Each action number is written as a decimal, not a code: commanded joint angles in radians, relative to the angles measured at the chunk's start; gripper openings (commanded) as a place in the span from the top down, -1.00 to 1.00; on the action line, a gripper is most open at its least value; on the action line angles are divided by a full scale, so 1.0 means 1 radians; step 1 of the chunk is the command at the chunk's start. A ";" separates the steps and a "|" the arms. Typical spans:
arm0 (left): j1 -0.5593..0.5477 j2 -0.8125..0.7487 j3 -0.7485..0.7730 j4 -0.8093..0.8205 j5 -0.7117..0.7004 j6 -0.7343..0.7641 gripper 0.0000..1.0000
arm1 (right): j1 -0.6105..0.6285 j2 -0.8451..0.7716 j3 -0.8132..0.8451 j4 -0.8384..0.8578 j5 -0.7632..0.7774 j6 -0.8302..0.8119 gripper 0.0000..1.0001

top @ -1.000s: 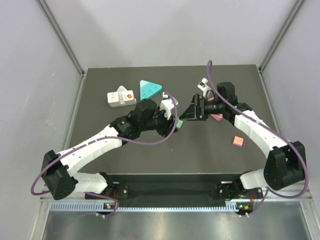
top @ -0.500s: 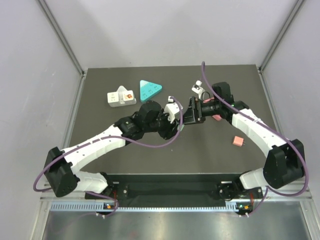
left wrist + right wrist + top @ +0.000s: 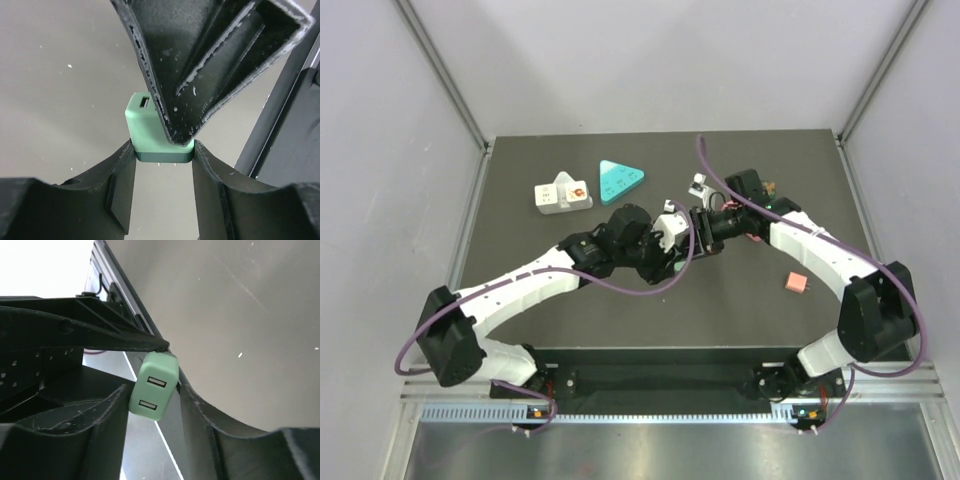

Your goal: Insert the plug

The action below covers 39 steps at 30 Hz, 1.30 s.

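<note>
Top external: dark matte table (image 3: 750, 300) between pale grey walls (image 3: 650, 60).

The top camera is fixed above and behind the robot, looking down and forward from far enough off to take in the whole dark bench (image 3: 720, 310). The left wrist camera sits just behind the left claw (image 3: 162, 150), facing out between its fingers, very close on the green plug (image 3: 142, 125). The right wrist camera looks along the right claw (image 3: 152, 387), equally near. Both wrist views share that plug and some bench surface; the top view holds the same spot mid-bench.
</note>
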 commanded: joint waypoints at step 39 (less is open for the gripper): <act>0.501 0.891 1.068 -0.205 -0.588 -0.593 -0.37 | -0.274 -0.282 -0.276 0.416 0.331 0.185 1.00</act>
